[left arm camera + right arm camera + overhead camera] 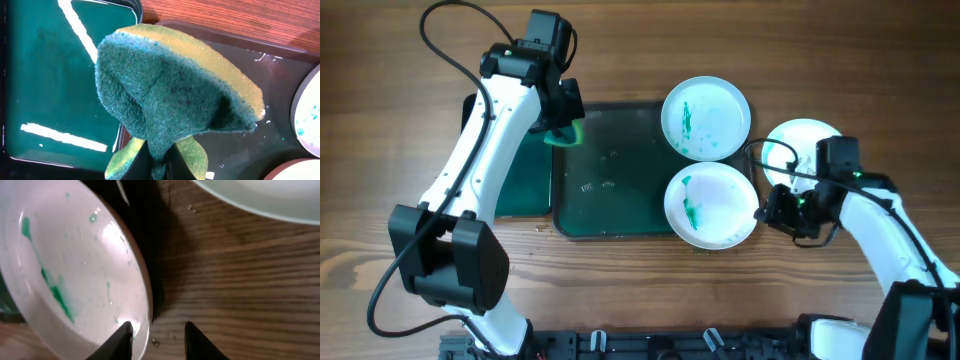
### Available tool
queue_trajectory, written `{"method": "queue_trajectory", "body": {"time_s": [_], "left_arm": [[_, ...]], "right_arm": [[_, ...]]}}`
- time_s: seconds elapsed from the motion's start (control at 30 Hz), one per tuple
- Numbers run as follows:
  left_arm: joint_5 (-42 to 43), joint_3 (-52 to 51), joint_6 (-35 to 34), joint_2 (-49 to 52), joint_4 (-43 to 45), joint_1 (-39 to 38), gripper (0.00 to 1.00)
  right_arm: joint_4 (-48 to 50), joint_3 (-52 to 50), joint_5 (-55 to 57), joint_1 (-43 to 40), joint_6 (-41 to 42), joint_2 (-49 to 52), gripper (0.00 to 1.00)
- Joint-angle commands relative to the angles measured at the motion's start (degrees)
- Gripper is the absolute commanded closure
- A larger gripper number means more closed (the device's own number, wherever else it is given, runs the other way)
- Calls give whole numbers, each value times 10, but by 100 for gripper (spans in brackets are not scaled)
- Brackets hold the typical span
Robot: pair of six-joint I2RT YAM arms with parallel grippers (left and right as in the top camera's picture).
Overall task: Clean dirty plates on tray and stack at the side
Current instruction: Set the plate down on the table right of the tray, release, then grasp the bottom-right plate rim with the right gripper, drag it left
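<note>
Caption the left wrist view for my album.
Left end effector pinches a green-and-yellow sponge over the edge of the large tray.

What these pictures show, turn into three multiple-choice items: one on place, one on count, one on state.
1. The unsmeared plate lies: A on the wooden table, right of the tray; B inside the tray; C atop another plate.
2. Plates with teal smears: A three; B one; C two.
3. The left gripper is: A open, empty; B shut on the sponge; C gripping a plate.
Key: 1A, wood surrounds it; 2C, two plates show green streaks; 3B, the sponge is clamped in it.
</note>
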Motion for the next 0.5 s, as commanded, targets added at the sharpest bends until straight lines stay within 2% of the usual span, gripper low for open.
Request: {"method": "queue_trajectory", "body": {"time_s": [0.0, 0.1, 0.3, 0.47], "left_arm": [[-10, 9, -11, -5, 2, -2, 96], [-10, 9, -11, -5, 2, -2, 96], [-10, 9, -11, -5, 2, -2, 96], [-10, 9, -11, -5, 2, -2, 96]], "right_arm": [[30, -23, 10, 17, 36, 5, 66], [53, -34, 10, 23, 41, 18, 69], [55, -34, 9, 23, 50, 24, 95], [42, -28, -13, 23, 50, 23, 96]]}}
